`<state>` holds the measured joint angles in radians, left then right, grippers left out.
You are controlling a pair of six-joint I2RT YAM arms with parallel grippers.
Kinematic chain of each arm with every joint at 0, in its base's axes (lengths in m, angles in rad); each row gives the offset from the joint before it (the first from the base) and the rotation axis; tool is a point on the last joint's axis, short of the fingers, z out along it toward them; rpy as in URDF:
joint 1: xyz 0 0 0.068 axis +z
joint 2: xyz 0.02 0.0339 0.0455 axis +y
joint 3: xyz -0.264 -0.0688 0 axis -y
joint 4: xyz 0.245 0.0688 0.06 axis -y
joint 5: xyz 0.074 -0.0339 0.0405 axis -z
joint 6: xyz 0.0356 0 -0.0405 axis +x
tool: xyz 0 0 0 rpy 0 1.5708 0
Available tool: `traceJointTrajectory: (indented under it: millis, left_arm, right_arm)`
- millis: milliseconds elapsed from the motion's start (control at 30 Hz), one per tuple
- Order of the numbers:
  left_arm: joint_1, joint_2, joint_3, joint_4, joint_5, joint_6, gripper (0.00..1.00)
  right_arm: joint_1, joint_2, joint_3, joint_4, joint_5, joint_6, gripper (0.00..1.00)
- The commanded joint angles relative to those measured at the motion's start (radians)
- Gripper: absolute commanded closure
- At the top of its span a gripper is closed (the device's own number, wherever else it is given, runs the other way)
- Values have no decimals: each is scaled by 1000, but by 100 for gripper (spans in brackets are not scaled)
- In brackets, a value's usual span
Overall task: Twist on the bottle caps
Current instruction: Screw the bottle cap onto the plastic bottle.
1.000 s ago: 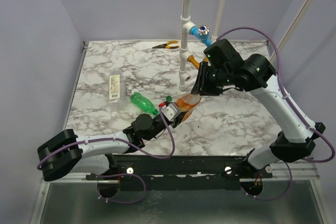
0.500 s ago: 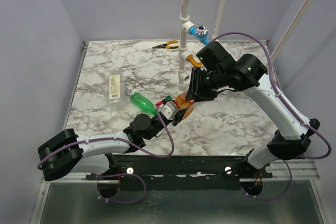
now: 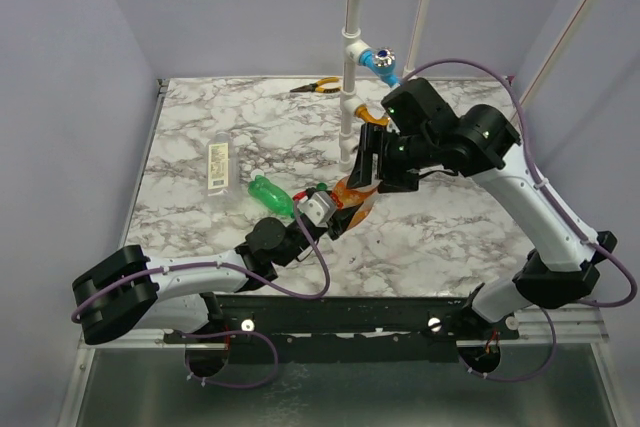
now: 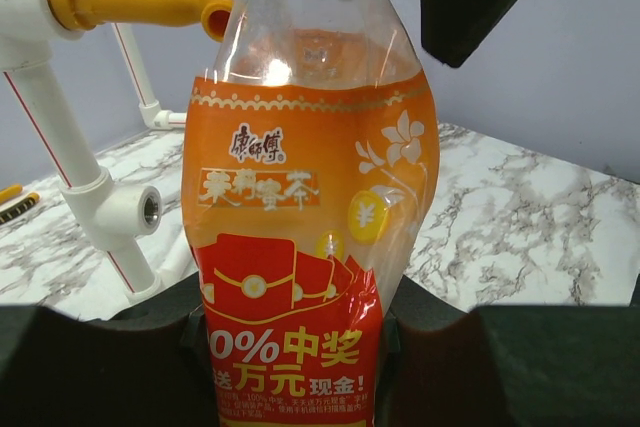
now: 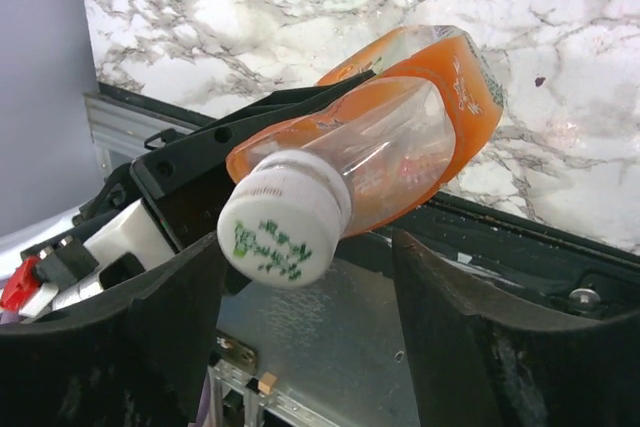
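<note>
Seating unreadable: white cap (image 5: pixel 285 227) hides mouth of orange bottle (image 4: pixel 300 227); left gripper (image 4: pixel 295 322) clamps its lower body; right gripper (image 5: pixel 305 257) jaws wide, cap between them, touching neither finger.

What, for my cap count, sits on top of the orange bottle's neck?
A white cap with green print covers the mouth of the orange bottle, between the parted fingers of the right gripper. The threads beneath are hidden, so how tightly it is screwed cannot be seen.
</note>
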<state>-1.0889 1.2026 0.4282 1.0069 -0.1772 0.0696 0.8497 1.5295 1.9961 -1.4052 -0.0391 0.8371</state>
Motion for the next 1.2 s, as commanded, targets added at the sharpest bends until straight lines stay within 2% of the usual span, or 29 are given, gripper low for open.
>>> traceJointTrajectory:
  millis: [0, 200, 300, 400, 567, 800, 1167]
  left_arm:
    - [-5, 7, -2, 43, 15, -37, 100]
    - [-2, 14, -6, 26, 19, -63, 100]
    - [-1, 9, -6, 9, 32, -64, 100]
    - [3, 1, -5, -20, 56, -104, 100]
    - [15, -27, -3, -83, 107, -130, 100]
    - [25, -79, -22, -128, 151, -164, 100]
    - [26, -122, -26, -186, 176, -182, 100]
  right_arm:
    - [5, -68, -6, 64, 25, -60, 28]
    - [5, -150, -82, 163, 22, -138, 26]
    - [5, -210, -142, 207, 90, -186, 26]
    - [5, -273, -224, 278, 146, -245, 28]
    - [5, -334, -328, 397, 142, -349, 31]
    - [5, -346, -356, 458, 118, -458, 38]
    - [6, -321, -352, 459, 95, -496, 45]
